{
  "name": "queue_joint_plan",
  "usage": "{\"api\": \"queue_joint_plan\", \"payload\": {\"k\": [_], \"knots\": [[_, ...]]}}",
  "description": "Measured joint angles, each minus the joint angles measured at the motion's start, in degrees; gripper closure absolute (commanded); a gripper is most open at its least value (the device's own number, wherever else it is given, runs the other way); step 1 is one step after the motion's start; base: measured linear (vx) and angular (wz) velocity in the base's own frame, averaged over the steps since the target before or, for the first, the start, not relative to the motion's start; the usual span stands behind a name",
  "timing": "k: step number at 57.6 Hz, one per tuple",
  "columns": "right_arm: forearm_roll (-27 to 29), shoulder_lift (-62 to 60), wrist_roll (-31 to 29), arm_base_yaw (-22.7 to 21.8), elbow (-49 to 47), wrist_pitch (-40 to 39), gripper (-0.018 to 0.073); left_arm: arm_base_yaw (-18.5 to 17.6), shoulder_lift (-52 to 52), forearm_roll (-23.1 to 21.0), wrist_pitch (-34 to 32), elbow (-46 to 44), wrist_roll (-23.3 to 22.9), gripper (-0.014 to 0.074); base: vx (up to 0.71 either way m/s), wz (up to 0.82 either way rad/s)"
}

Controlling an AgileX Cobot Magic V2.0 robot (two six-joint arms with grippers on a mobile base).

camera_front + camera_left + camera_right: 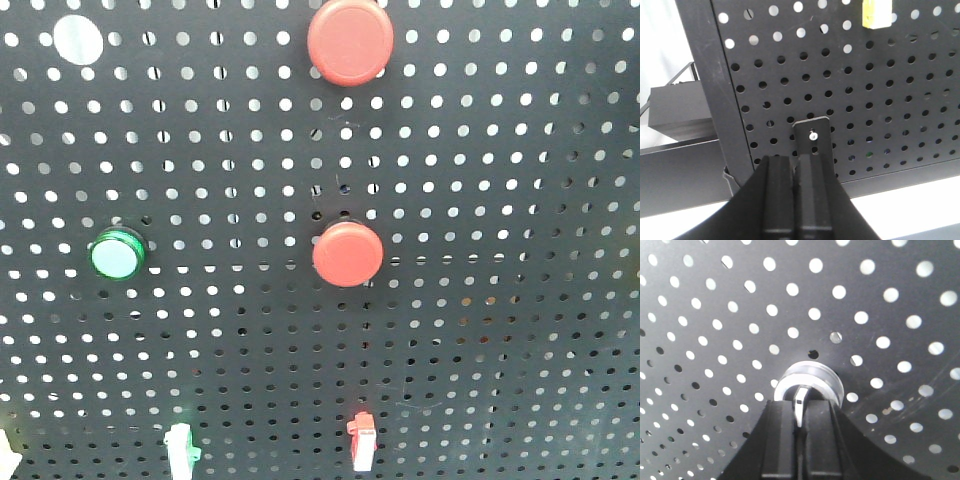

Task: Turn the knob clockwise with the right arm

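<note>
I am logging the right pincer (800, 407) pinching narrow on the knob (812, 374) on the pegboard (715, 315), and the left pincer (794, 162) sitting closed below a bracket (812, 131).

Matte black left gripper (794, 167): two flat, square-edged fingers (776, 200) rising from a broad, curved black base. Matte black right gripper (799, 410): same build, blocky fingers (780, 440), wide flared shoulders, smooth finish.

The matt black metal panel (225, 150) bears a smooth red plastic button (348, 253) and a glossy silvery knob (812, 374).
</note>
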Motion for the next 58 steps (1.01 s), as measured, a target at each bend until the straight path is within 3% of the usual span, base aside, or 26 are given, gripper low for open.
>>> {"api": "queue_joint_plan", "payload": {"k": [14,24,34,40,50,58], "knots": [[2.7,-0.1,-3.5,0.0,-0.2,0.0,0.0129,0.0,0.0,0.0,0.0,0.0,0.0,0.0603,0.00,0.00],[3.1,-1.2,-9.6,0.2,-0.3,1.0,0.0118,0.0,0.0,0.0,0.0,0.0,0.0,0.0603,0.00,0.00],[-0.4,-3.3,-12.9,0.4,-0.8,4.5,0.0133,0.0,0.0,0.0,0.0,0.0,0.0,0.0603,0.00,0.00],[-5.4,-5.7,-13.3,0.7,-1.5,8.3,0.0149,0.0,0.0,0.0,0.0,0.0,0.0,0.0603,0.00,0.00],[-18.9,-8.5,-14.2,0.7,-1.8,14.9,0.0199,0.0,0.0,0.0,0.0,0.0,0.0,0.0603,0.00,0.00],[-28.8,-9.7,-15.4,0.7,-1.8,21.5,0.0340,0.0,0.0,0.0,0.0,0.0,0.0,0.0603,0.00,0.00]]}}
